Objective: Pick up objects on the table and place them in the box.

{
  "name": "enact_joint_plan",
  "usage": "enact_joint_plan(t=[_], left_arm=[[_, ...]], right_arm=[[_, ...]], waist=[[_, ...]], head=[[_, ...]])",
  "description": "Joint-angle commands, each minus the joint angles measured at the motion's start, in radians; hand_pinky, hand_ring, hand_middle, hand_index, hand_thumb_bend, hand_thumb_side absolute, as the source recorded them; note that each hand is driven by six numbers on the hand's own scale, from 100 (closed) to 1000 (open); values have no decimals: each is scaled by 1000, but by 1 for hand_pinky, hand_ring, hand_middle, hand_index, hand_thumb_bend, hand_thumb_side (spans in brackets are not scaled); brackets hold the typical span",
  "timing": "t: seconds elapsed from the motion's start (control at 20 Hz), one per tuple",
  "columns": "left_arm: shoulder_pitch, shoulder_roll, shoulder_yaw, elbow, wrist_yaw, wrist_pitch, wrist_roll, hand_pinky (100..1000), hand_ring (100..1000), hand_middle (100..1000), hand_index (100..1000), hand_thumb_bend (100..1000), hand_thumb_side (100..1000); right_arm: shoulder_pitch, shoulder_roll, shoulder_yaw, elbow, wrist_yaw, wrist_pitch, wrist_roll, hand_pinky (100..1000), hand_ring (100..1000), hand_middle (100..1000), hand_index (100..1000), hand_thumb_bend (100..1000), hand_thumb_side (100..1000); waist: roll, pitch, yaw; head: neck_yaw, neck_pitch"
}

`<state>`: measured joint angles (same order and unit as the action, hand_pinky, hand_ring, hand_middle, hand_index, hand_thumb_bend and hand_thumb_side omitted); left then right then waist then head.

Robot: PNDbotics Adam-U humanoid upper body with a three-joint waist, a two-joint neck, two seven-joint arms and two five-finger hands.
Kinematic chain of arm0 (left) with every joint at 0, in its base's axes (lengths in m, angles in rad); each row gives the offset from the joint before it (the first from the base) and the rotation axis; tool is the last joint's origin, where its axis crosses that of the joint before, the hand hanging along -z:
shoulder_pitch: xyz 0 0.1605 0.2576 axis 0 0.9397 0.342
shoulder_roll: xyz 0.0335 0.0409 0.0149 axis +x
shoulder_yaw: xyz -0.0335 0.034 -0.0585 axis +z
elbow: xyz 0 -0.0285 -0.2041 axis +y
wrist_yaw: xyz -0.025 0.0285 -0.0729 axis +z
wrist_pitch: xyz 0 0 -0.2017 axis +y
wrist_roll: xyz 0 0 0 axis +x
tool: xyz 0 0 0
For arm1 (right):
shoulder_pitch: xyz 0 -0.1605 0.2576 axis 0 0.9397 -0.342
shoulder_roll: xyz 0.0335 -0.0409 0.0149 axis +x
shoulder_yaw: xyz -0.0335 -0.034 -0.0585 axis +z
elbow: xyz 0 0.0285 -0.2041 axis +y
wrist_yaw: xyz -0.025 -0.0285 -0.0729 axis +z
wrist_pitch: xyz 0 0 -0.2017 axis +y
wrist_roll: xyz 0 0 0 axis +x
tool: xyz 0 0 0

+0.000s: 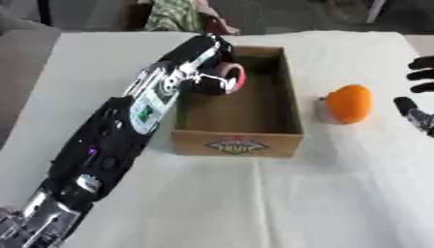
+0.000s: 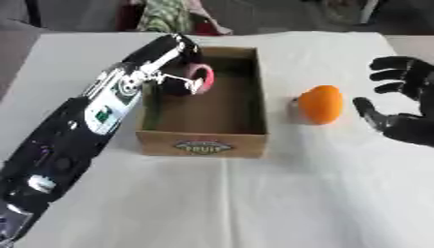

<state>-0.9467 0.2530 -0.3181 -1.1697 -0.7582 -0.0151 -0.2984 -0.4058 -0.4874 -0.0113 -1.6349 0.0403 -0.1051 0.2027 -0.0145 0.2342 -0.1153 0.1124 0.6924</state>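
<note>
We saw left robot hand clamped on pink object over box, upper centre; early release risked rim bounce. Right robot hand spread beside orange.

Table: covered by a white cloth, by which most of both views is filled; faint creases are seen running across it.
Far edge: the cloth is ended near the top of the views, and a dark floor is seen beyond it.
Left side: a grey strip is shown beside the table; whether it is floor or furniture cannot be told.
Beyond the table: a green-and-white checked cloth is seen at the top, with something pinkish beside it.
Top right: a pale leg of some furniture is glimpsed.
Light: the table is evenly lit, and only soft shadows are cast.
</note>
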Motion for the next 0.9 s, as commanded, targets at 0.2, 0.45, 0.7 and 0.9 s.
enact_joint_plan(t=[0.2,0.45,0.7,0.9], left_arm=[[-14,15,50,-87,-68,-3,-108,752,689,732,802,846,642],[3,36,81,-189,-58,24,-176,771,717,765,832,945,724],[60,58,161,-305,3,86,-138,633,534,567,723,622,520],[148,45,268,-413,69,152,-72,593,502,529,705,560,442]], right_arm=[[-16,-19,-10,-8,-3,-3,-3,715,784,767,824,332,100],[-21,-27,-11,-3,0,-3,-5,715,785,768,824,334,100],[-50,-62,0,8,10,-9,-2,715,785,768,825,338,100],[-81,-92,16,32,20,-16,3,715,786,770,828,348,100]], waist=[[-3,-19,6],[-2,-19,13],[-3,-20,33],[-2,-19,54]], head=[[-7,-16],[-13,-17],[-33,-17],[-49,-20]])
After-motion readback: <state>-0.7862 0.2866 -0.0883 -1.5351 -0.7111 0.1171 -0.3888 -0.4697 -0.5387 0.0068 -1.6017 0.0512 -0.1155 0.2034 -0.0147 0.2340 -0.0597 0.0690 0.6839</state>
